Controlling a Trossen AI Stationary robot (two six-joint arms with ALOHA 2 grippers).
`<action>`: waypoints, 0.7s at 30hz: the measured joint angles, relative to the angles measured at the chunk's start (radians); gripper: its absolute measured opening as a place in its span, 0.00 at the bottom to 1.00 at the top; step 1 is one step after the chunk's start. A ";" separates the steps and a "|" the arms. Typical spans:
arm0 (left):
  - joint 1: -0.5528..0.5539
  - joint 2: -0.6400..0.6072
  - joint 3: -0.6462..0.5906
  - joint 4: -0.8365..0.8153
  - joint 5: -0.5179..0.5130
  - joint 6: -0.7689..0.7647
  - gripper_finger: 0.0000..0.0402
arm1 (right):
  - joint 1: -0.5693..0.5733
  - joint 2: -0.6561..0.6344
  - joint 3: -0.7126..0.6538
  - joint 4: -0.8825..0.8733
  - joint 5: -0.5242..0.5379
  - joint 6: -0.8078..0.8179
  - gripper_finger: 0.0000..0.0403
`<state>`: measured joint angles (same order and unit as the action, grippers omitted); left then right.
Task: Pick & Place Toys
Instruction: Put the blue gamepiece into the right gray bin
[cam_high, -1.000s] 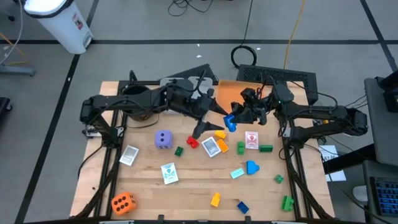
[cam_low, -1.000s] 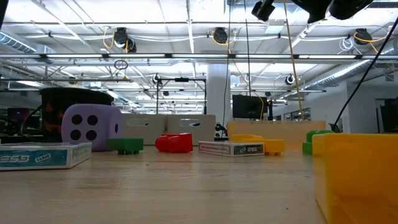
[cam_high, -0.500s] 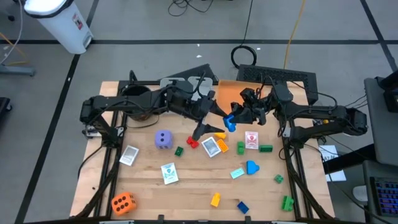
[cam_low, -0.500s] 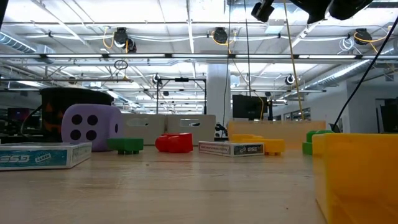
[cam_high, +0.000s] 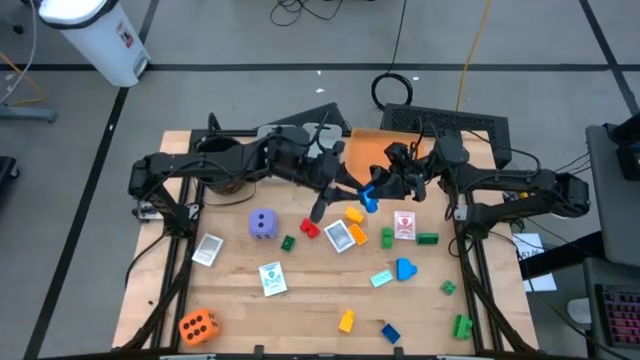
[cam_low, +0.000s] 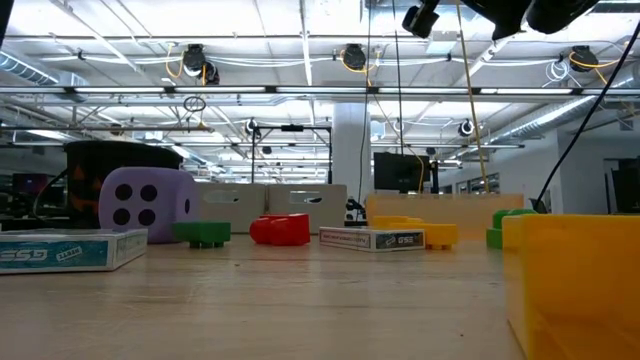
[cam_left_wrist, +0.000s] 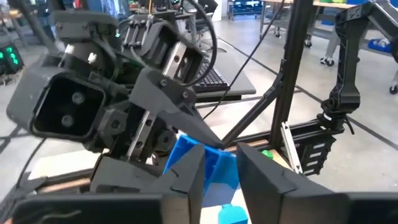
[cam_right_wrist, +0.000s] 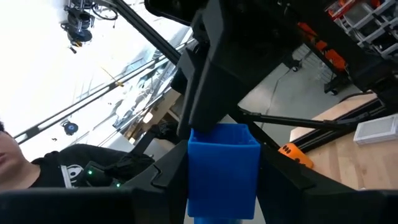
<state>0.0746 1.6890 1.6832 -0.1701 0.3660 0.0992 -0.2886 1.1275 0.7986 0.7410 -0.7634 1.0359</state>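
Above the middle of the wooden table (cam_high: 240, 290), the right gripper (cam_high: 378, 190) grasps a small blue plastic brick (cam_high: 369, 197) in the air, and the left gripper (cam_high: 345, 190) meets it from the other side with its dark fingers (cam_left_wrist: 186, 180) closed in on the same brick. Below them lie a yellow plastic brick (cam_high: 353, 214), a picture card (cam_high: 340, 235), a small red brick (cam_high: 309, 229) and a purple dotted die (cam_high: 262, 224), all apart from the hands.
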 joint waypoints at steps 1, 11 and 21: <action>0.002 0.000 0.000 -0.001 0.000 -0.005 0.22 | 0.000 0.000 0.000 0.005 0.001 0.000 0.35; 0.004 0.000 0.000 -0.015 -0.001 -0.009 0.26 | 0.000 0.000 0.000 0.017 0.001 0.004 0.35; 0.005 0.002 0.000 -0.031 0.001 -0.007 0.24 | 0.000 0.000 0.000 0.017 0.002 0.011 0.35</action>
<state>0.0791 1.6907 1.6829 -0.2016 0.3667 0.0921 -0.2882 1.1275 0.7986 0.7581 -0.7611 1.0467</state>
